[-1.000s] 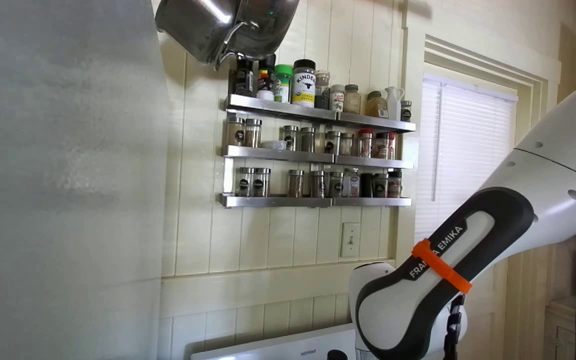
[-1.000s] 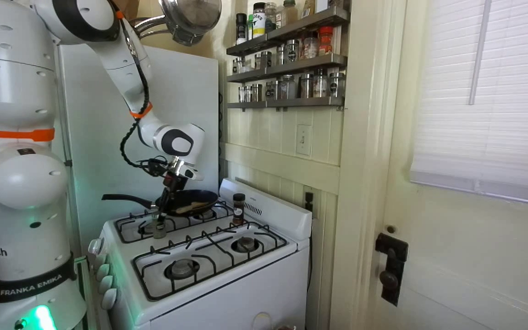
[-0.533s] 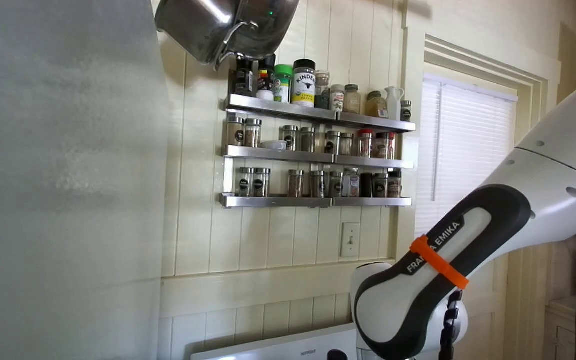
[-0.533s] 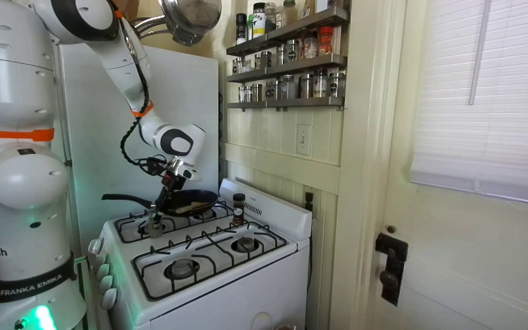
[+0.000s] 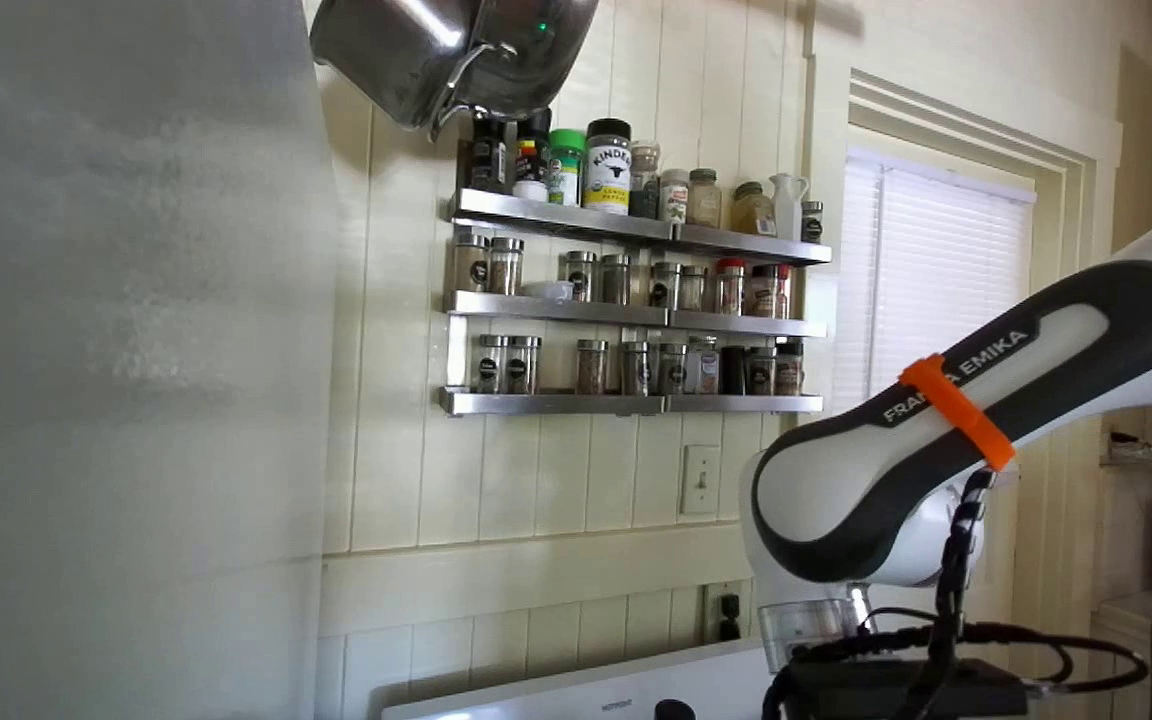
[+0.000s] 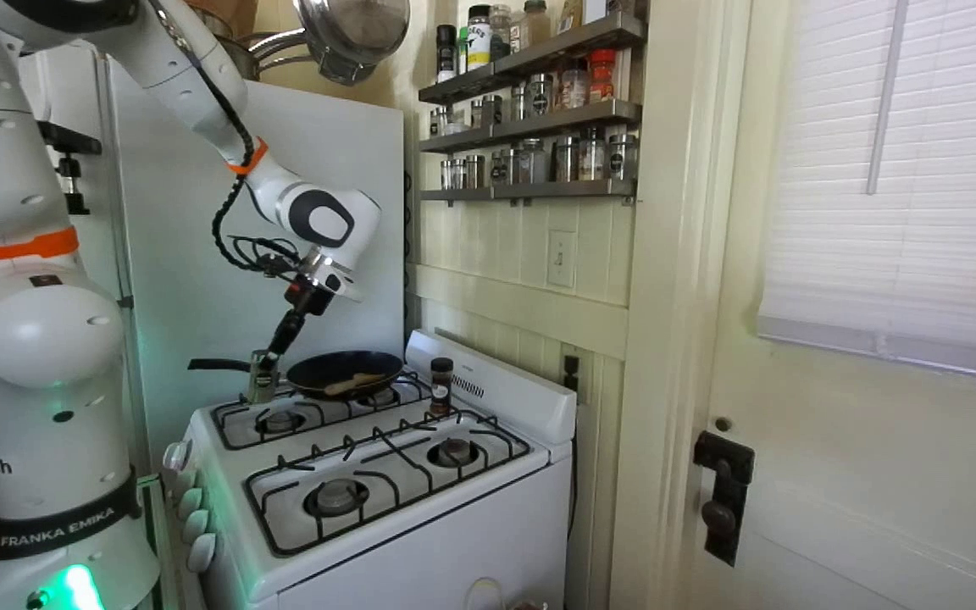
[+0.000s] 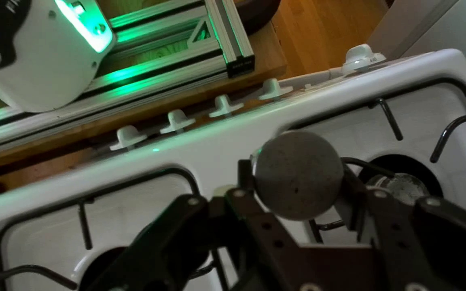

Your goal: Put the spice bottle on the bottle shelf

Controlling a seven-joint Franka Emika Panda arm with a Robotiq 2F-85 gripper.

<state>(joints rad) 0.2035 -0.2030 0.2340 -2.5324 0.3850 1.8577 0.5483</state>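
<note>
The spice bottle is a clear jar (image 6: 263,388) with a flat grey metal lid, seen from above in the wrist view (image 7: 297,178). My gripper (image 6: 268,363) is shut on it, with one dark finger (image 7: 245,173) on each side just under the lid. The bottle hangs slightly tilted above the front of the stove, left of the pan. The bottle shelf is a silver three-tier metal rack on the wall, in both exterior views (image 5: 556,404) (image 6: 568,188). Rows of jars stand on every tier, with gaps between some. The gripper is well below and away from the shelf.
A black pan (image 6: 306,381) with a wooden utensil sits on the stove (image 6: 403,525). A dark-lidded jar (image 6: 441,388) stands near the stove's back panel. Steel pots (image 5: 506,60) hang beside the top tier. A fridge (image 6: 335,169) stands behind the arm.
The gripper has lifted the bottle from low over the stove top and moved it left in an exterior view. The forearm has risen and shifted right in an exterior view.
</note>
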